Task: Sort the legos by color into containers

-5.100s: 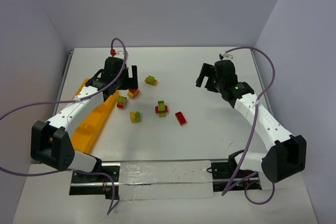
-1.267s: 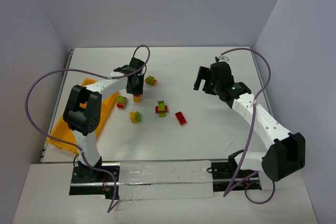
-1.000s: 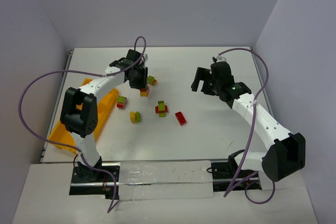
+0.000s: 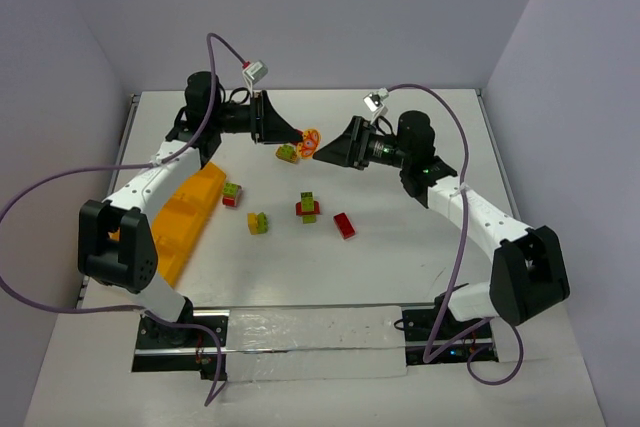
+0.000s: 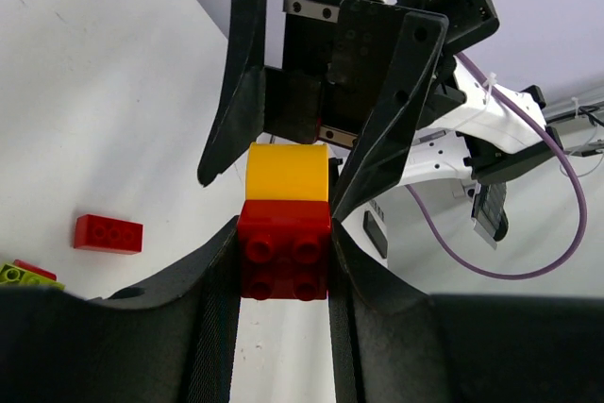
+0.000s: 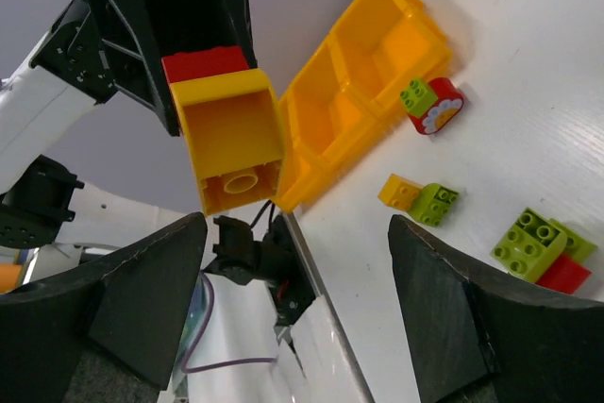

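Note:
My left gripper (image 4: 292, 131) (image 5: 283, 238) is shut on the red half of a red-and-yellow lego clump (image 4: 308, 136) (image 5: 283, 247), held in the air over the back of the table. Its yellow half (image 6: 231, 143) points at my right gripper (image 4: 322, 153) (image 6: 297, 299). That gripper faces it, open, with its fingers (image 5: 243, 92) just short of the yellow half and not touching. Loose legos lie below: green-yellow (image 4: 287, 153), green-red (image 4: 232, 194), yellow-green (image 4: 258, 223), red-green (image 4: 308, 208) and a red one (image 4: 344, 226). The containers are one orange tray (image 4: 180, 222) (image 6: 377, 63) at the left.
Purple cables loop from both arms over the table's left and right sides. Grey walls close the back and both sides. A taped rail with the arm bases runs along the near edge.
My left gripper has lifted the red-and-yellow clump off the table and turned it toward the right. My right gripper has swung left to face it, and its jaws have narrowed a little.

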You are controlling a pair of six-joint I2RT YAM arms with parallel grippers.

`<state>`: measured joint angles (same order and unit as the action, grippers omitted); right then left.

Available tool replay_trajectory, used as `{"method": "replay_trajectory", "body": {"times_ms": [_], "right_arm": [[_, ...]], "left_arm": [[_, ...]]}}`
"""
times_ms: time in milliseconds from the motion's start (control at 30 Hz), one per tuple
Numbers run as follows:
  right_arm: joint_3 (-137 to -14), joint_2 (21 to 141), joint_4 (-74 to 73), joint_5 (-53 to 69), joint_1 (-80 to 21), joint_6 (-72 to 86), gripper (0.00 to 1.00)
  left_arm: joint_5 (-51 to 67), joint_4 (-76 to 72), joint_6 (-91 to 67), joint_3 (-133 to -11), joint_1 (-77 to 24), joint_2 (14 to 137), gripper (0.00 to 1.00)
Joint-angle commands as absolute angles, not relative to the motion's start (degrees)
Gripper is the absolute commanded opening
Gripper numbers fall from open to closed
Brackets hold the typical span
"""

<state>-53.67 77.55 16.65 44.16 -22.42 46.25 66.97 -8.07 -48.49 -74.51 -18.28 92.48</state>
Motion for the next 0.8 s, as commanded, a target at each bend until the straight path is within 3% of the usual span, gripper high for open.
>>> {"method": "replay_trajectory", "body": {"times_ms": [0,267,567,667,767], "right_arm": [[-57.27,79.9,21.29,44.96,-24.97,48.04,0.83],[-59.4,81.47,23.7,45.42,-26.44,49.7,0.71],[-57.33,82.52,33.57,48.22,-26.46,56.69,0.48],[-55.5,83.63,43.93,49.79,-26.51,64.24,0.35],[-54.64,84.83,48.95,50.7,-26.37,67.85,0.13]], "left_arm": [[69.3,-12.91,-49.96,-73.87,-18.5,89.91,0.0],[69.08,-10.72,-48.41,-74.27,-18.63,90.1,0.0],[69.17,-8.19,-46.5,-74.18,-19.33,89.73,0.0],[69.72,-7.16,-45.48,-74.0,-19.44,89.32,0.0],[70.03,-5.17,-44.07,-74.54,-19.59,89.13,0.0]]}}
